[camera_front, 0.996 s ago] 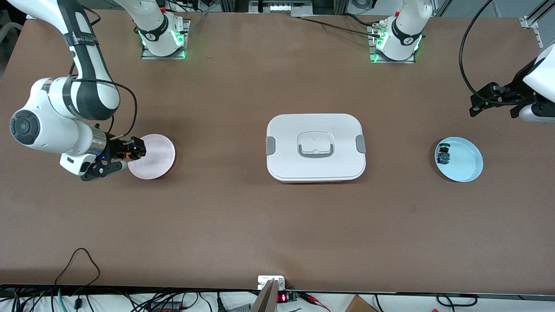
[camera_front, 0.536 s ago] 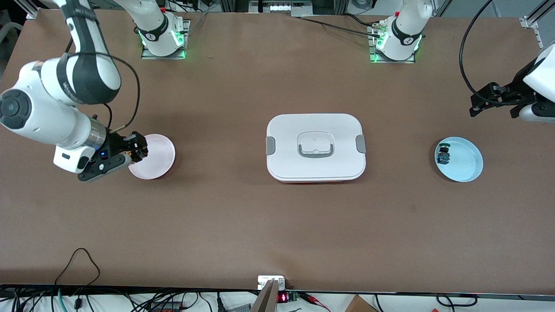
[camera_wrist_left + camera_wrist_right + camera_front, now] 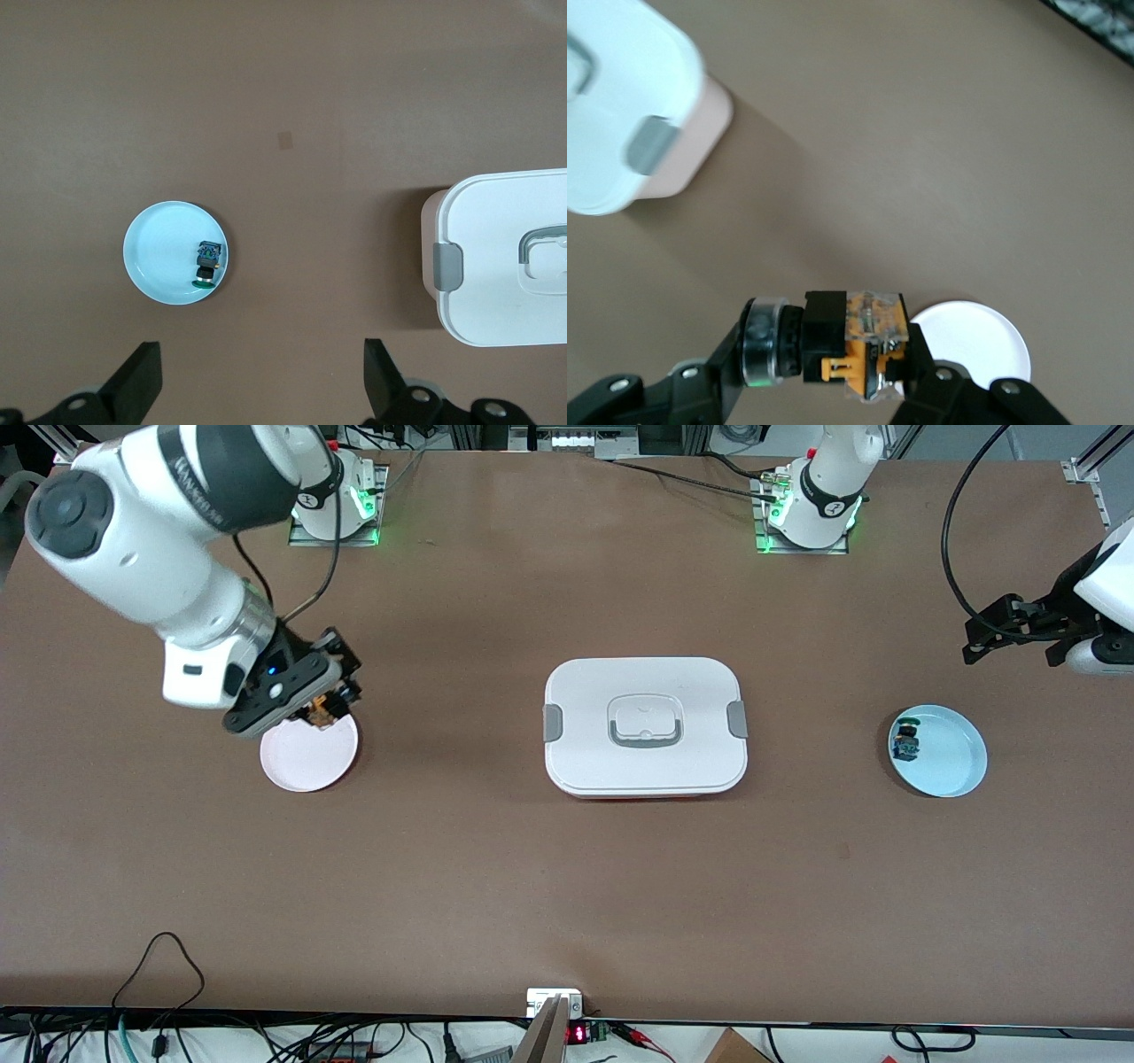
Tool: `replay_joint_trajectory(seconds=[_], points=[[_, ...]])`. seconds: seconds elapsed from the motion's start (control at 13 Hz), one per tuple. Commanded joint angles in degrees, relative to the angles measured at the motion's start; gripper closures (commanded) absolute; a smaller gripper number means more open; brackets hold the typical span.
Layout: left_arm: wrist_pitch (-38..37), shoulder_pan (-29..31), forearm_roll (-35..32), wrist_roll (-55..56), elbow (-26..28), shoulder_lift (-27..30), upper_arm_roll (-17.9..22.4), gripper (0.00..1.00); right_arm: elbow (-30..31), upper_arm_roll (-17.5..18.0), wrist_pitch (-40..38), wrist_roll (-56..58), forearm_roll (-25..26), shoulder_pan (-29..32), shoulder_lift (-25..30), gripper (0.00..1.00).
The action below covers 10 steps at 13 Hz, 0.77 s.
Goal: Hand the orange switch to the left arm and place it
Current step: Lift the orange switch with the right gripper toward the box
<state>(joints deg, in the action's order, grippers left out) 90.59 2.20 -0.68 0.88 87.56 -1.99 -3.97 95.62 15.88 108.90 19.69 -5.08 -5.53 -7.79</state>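
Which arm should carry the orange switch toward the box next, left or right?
Probably the right. The right gripper is shut on the orange switch, up over the pink plate. The left gripper waits open beside the blue plate, away from the box.

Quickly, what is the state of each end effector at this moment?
Left end effector: open, holding nothing, waiting above the table near the blue plate.
Right end effector: closed on the orange switch, over the pink plate.

The orange switch [image 3: 859, 345], black-bodied with a clear orange block, lies sideways, clamped in the right gripper [image 3: 323, 707] over a pink plate [image 3: 306, 762]. The white box [image 3: 645, 726] sits closed mid-table.
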Motion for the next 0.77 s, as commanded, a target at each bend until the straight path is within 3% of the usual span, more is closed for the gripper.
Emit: replay_joint_trajectory(seconds=[0.0,0.15,0.38,0.69], points=[[-0.41,-0.01,-0.56,0.44,-1.6,-0.65,-0.16,0.0,0.18,4.23,-0.8,3.68,-0.11,0.09,3.21,0.99],[-0.15,-0.44,0.58,0.18,-1.6,-1.35,-0.34,0.0,0.09,7.84,-0.01,7.63,-1.42,0.09,4.27,0.99],[-0.85,-0.18,0.06,0.44,-4.06,-5.38,-0.08,0.0,0.26,10.84,2.27,14.04,-12.1,0.0,4.54,0.99],[-1.64,0.0,-2.2,0.7,-3.8,-4.6,-0.25,0.0,0.18,11.9,5.34,25.19,-24.16,-1.14,4.54,0.99]])
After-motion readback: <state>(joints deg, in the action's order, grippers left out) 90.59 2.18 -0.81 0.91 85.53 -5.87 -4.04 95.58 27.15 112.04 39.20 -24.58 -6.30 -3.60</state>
